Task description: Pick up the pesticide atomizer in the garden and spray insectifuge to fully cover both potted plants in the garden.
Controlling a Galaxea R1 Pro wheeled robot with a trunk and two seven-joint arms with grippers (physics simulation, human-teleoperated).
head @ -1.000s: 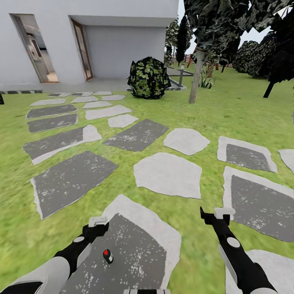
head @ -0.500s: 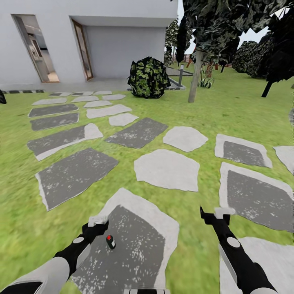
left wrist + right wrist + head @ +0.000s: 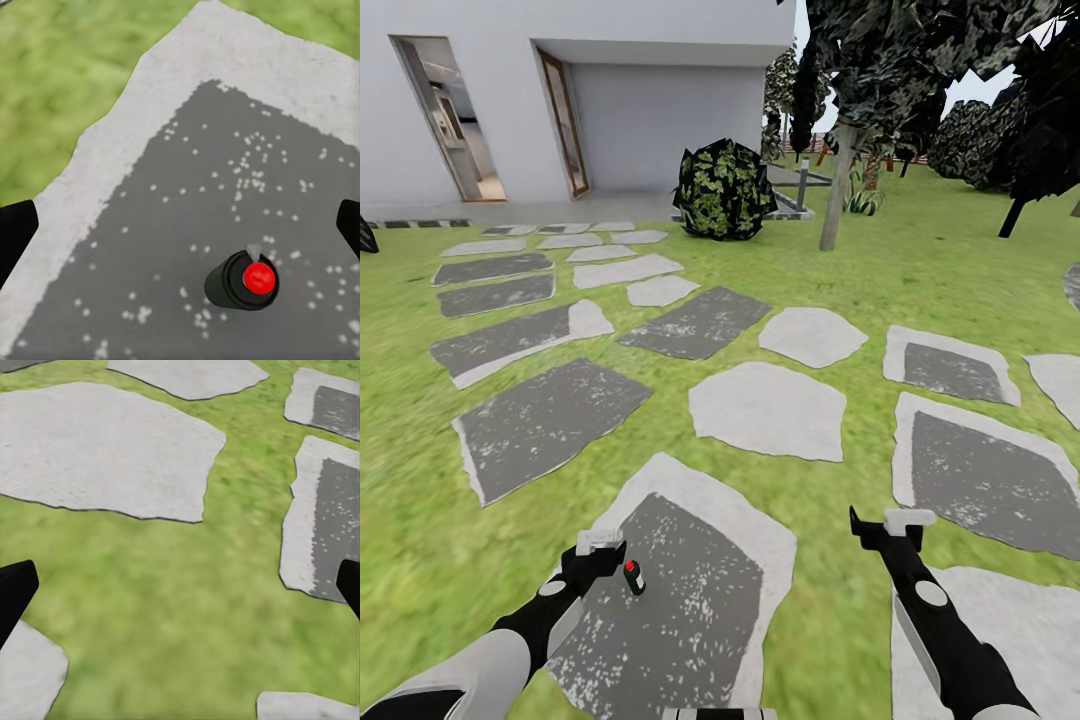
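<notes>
Both arms reach forward from the head view's bottom edge: the left pincer [image 3: 600,545] at lower left, the right pincer [image 3: 895,522] at lower right. In each wrist view, dark fingertips [image 3: 16,232] sit spread wide apart, nothing gripped.

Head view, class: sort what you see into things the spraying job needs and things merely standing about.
Job:
pesticide atomizer, upright on a dark stepping stone
left gripper, beside it, open
right gripper, empty

Standing about:
round bush
tree trunk
house doorway
other stones
</notes>
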